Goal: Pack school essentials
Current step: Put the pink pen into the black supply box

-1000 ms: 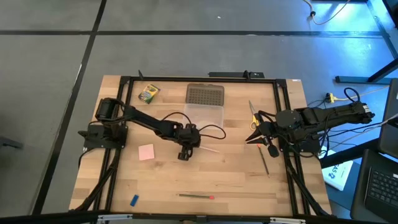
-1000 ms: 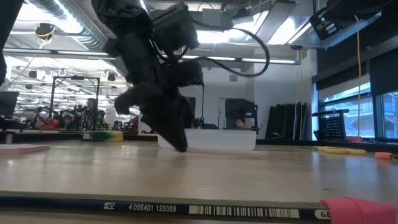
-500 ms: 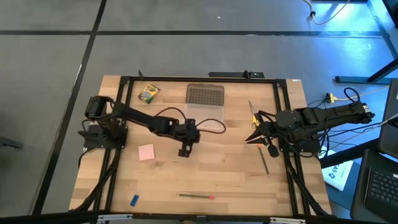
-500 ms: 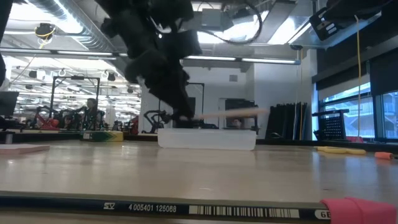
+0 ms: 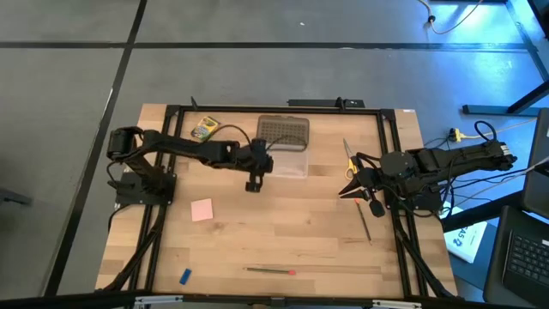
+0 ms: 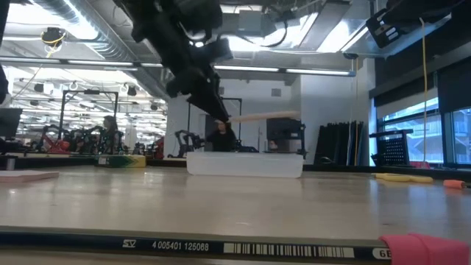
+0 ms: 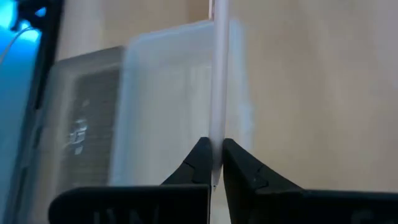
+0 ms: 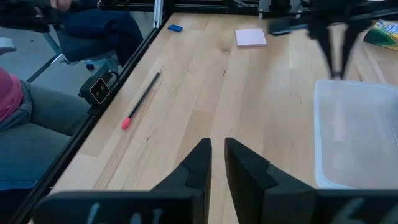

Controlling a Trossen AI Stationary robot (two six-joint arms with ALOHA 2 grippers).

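Observation:
My left gripper (image 5: pixel 254 183) hangs over the near edge of the clear case (image 5: pixel 282 160), shut on a pale pencil (image 6: pixel 265 116). The case's grey studded lid (image 5: pixel 282 130) lies open behind it. On the table lie the crayon box (image 5: pixel 204 129), pink notepad (image 5: pixel 202 209), blue eraser (image 5: pixel 184 275), yellow-handled scissors (image 5: pixel 349 160), a pink-tipped pencil (image 5: pixel 270 269) and a dark pencil (image 5: pixel 365 223). My right gripper (image 5: pixel 345 190) waits slightly open at the table's right side, near the scissors. My left gripper (image 7: pixel 214 163) pinches the pale pencil near one end (image 7: pixel 216 146) between its two fingers. The fingers come from above, pointing down, and lie across it. The pencil is lifted clear and lies about level, its free length (image 6: pixel 276 115) reaching toward the table's right over the case.
The dark frame rails (image 5: pixel 390 172) run along both sides of the table. In the right wrist view the notepad (image 8: pixel 250 38), eraser (image 8: pixel 175 27) and pink-tipped pencil (image 8: pixel 142 99) show. Bare wood (image 5: pixel 292 227) lies between the case and the near pencil.
My left gripper, down on the table a second ago, has risen with the pale pencil and moved toward the far edge, up to the clear case. The pencil has been lifted clear of the table and now lies level in the air. The right arm has kept still.

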